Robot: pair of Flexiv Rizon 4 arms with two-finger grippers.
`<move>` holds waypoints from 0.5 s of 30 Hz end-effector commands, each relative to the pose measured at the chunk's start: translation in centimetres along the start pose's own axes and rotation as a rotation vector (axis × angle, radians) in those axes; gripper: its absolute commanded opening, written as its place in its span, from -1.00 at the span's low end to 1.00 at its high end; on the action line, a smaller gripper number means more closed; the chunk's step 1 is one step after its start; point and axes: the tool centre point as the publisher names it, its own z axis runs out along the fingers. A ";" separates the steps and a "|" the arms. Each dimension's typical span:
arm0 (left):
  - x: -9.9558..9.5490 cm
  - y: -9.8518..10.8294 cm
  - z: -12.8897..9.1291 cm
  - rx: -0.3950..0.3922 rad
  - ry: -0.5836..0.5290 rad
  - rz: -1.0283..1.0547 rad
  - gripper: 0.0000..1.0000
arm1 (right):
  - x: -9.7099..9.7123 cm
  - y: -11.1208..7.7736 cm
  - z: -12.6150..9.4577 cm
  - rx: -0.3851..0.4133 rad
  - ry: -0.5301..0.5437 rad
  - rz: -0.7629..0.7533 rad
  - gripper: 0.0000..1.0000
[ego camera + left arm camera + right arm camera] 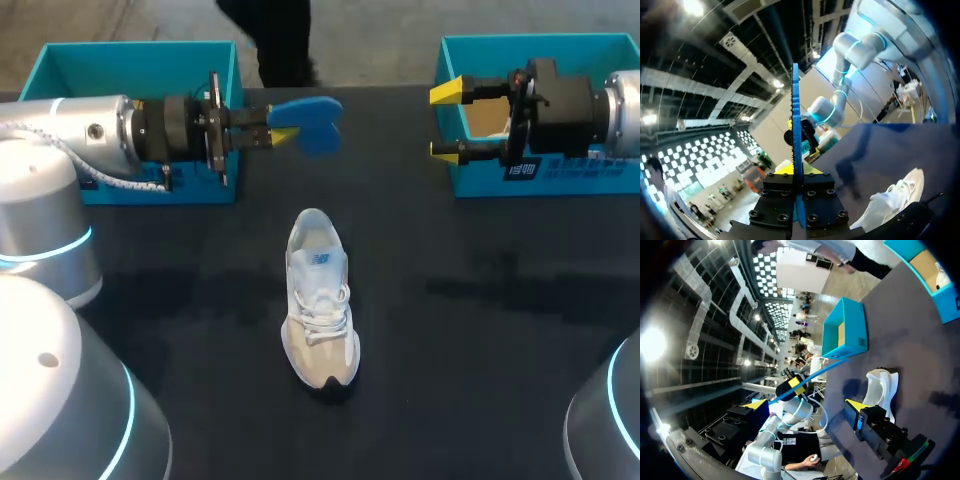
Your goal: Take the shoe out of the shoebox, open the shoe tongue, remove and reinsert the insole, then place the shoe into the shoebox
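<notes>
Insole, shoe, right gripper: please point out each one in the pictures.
insole [318,122]: head view, on the middle of its blue surface.
shoe [322,308]: head view, on its laces.
right gripper [446,121]: head view, midway between its two yellow tips.

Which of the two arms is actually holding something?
The left arm, coming in from the head view's left: its jaws are shut on the blue insole. The right arm has its jaws apart, with nothing between them.
</notes>
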 end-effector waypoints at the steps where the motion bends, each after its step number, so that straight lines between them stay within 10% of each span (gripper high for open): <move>1: -0.1 0.0 0.1 0.022 -0.003 -0.825 -1.00 | -0.1 0.0 0.2 0.000 -0.001 0.000 1.00; 6: -0.1 0.0 0.1 0.022 -0.003 -0.825 -1.00 | -0.1 0.0 0.2 0.000 -0.001 0.000 1.00; 15: -0.1 1.1 0.6 0.005 0.034 -1.529 -1.00 | -0.1 0.0 0.2 0.000 -0.001 0.000 1.00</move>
